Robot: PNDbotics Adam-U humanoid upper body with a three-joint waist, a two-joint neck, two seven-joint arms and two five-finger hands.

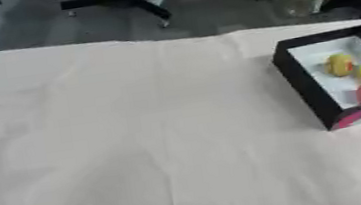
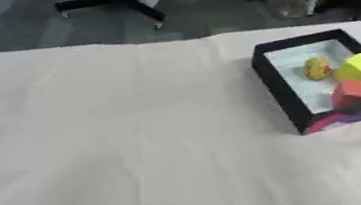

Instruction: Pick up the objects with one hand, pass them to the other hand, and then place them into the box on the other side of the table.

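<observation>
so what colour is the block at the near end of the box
Red, or reddish-pink. The block lies in the black-walled box, next to a yellow block; right eye view shows it best.

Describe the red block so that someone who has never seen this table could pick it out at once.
Look to the right side of the cloth-covered table for the black-walled box with a pale floor. Three things lie inside; the red block is the one nearest the robot, just below the yellow block. The third, a rounded yellow thing, lies farther back.

I can read no text, label or number anywhere. The black box [image 2: 274, 83] has a pink and purple patch on its near wall, but I make out no lettering there.
</observation>
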